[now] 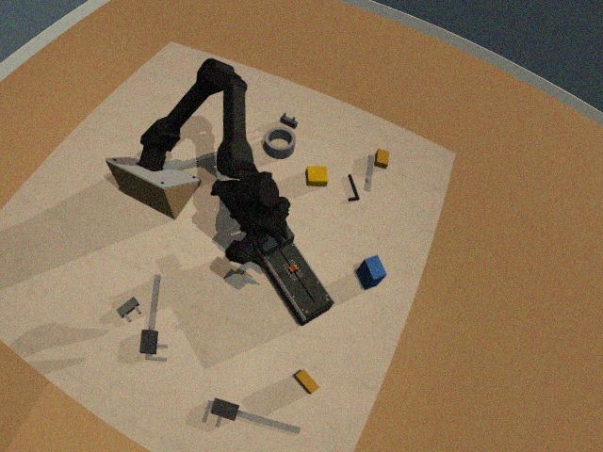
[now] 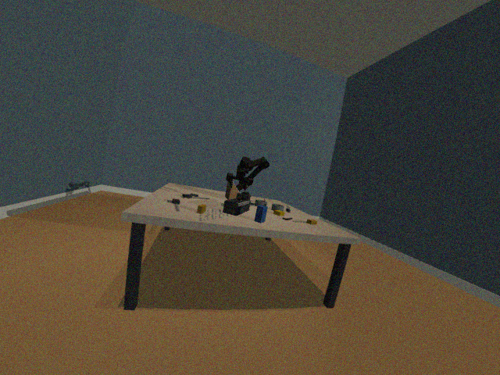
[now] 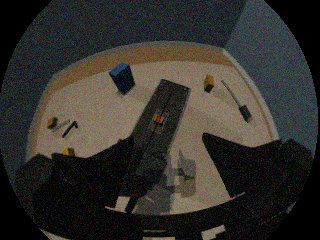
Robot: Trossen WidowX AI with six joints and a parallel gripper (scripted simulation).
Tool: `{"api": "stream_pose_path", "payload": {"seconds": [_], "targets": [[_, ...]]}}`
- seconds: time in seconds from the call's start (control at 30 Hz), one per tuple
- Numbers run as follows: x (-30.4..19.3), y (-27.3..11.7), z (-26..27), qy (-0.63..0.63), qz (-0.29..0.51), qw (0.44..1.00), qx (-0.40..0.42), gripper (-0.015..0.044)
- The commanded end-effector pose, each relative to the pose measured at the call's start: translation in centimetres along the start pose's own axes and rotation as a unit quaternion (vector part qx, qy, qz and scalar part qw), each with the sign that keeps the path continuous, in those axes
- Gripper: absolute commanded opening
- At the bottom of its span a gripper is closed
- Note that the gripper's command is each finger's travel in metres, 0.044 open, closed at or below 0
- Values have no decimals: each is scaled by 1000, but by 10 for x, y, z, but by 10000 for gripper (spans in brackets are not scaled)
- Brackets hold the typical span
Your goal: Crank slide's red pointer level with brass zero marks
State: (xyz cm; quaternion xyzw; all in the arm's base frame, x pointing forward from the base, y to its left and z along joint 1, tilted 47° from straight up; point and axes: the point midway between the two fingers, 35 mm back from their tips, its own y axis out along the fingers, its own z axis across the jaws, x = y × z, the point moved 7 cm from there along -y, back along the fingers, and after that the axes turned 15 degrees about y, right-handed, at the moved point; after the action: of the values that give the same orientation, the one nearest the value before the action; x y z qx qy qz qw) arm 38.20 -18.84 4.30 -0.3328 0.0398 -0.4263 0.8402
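And here the worktop [image 1: 389,234] [image 2: 242,230] [image 3: 190,75] offers bare lanes down both long sides of the dark machine [image 1: 304,292] [image 2: 233,207] [image 3: 172,100]; on one side a blue block [image 1: 371,272] [image 2: 260,213] [image 3: 122,78] stands tall, with a yellow block [image 1: 317,176] [image 2: 279,212] [image 3: 69,152] near the arm.
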Motion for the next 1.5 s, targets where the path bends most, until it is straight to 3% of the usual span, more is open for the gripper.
{"api": "stream_pose_path", "payload": {"seconds": [0.0, 0.53, 1.47], "targets": [[0, 0, -1, 3, -1, 1000, -2, 440], [31, -42, 9, 4, -1, 1000, -5, 440], [-74, -108, 73, 175, -73, 974, -123, 440]]}}
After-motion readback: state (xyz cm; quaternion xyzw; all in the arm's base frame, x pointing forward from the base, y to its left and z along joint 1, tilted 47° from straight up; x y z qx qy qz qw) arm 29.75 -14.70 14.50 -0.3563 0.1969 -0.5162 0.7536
